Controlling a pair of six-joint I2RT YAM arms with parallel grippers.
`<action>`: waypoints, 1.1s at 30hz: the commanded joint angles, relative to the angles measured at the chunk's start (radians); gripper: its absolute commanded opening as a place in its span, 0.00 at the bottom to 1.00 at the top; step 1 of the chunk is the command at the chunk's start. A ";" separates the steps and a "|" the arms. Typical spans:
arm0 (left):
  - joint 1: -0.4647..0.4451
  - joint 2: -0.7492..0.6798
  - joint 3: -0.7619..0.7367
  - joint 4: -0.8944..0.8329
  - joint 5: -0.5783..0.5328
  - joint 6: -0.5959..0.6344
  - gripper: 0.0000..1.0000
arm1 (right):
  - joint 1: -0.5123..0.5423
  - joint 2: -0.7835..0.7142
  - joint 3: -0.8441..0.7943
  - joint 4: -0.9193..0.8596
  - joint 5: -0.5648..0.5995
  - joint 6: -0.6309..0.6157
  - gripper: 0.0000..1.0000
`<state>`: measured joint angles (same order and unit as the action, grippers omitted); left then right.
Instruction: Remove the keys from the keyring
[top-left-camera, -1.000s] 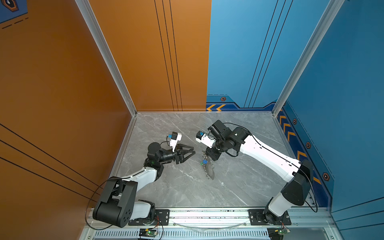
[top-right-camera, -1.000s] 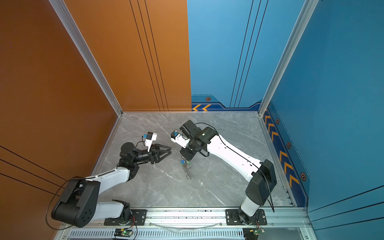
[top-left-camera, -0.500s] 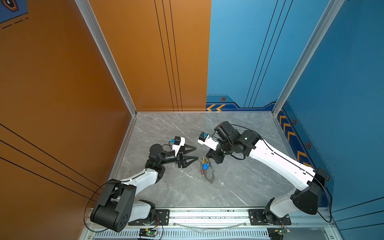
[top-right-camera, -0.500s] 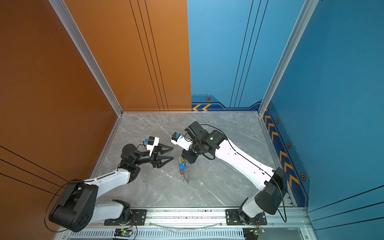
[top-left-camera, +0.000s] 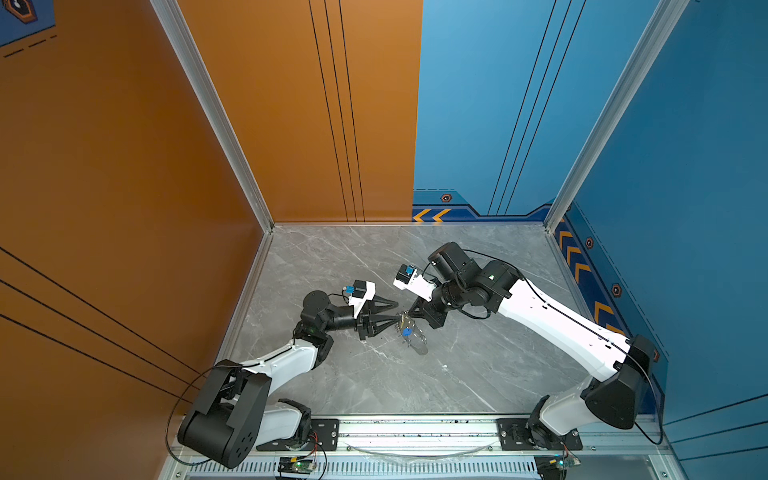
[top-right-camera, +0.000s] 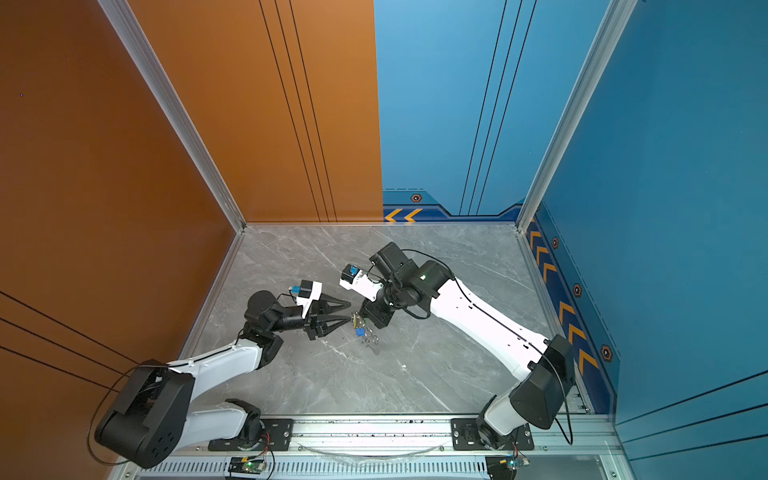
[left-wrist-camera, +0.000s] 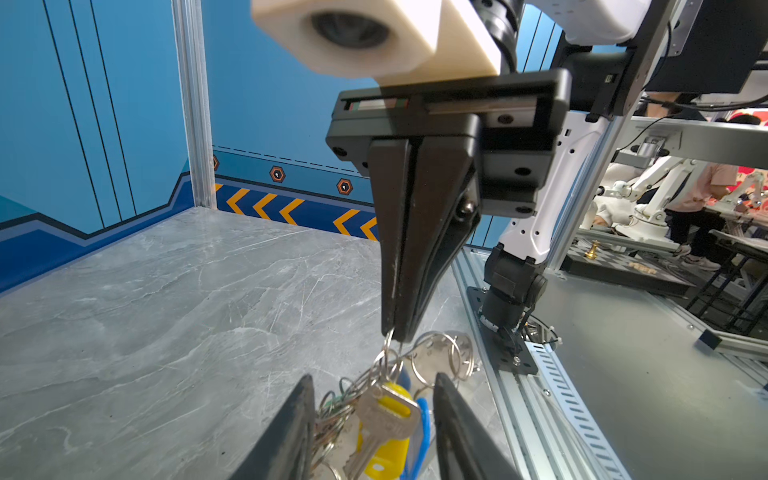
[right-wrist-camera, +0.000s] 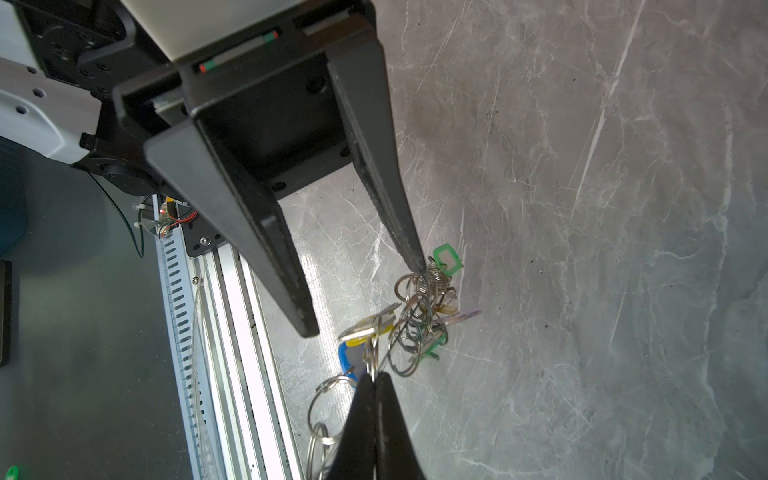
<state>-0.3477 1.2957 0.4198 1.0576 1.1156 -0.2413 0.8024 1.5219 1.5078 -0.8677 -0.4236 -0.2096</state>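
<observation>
Marble tabletop (top-left-camera: 478, 374) below: the left pincer (left-wrist-camera: 374, 378), jaws apart, has advanced astride the yellow-tagged key (left-wrist-camera: 386, 419); the right pincer (left-wrist-camera: 397, 332), clamped on a split ring (left-wrist-camera: 388, 348), suspends the keyring (left-wrist-camera: 442, 357) beneath it. We judge extraction ready.

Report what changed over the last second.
The left gripper advanced toward the keys, opened wider, then narrowed; its fingers now flank the yellow-tagged key and are not closed on it. Unchanged: the right gripper stays shut on a split ring, and the keys are in about the same place.
</observation>
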 joint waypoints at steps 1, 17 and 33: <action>-0.012 0.014 0.031 0.015 0.041 -0.009 0.41 | -0.001 -0.037 0.003 0.032 -0.035 0.009 0.00; -0.036 0.056 0.053 0.015 0.052 -0.039 0.21 | 0.003 -0.039 -0.001 0.047 -0.035 0.010 0.00; -0.027 0.045 0.053 0.015 0.060 -0.070 0.00 | -0.019 -0.070 -0.049 0.136 0.019 0.077 0.00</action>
<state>-0.3744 1.3449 0.4568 1.0588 1.1599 -0.3084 0.7982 1.4967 1.4712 -0.8158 -0.4255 -0.1883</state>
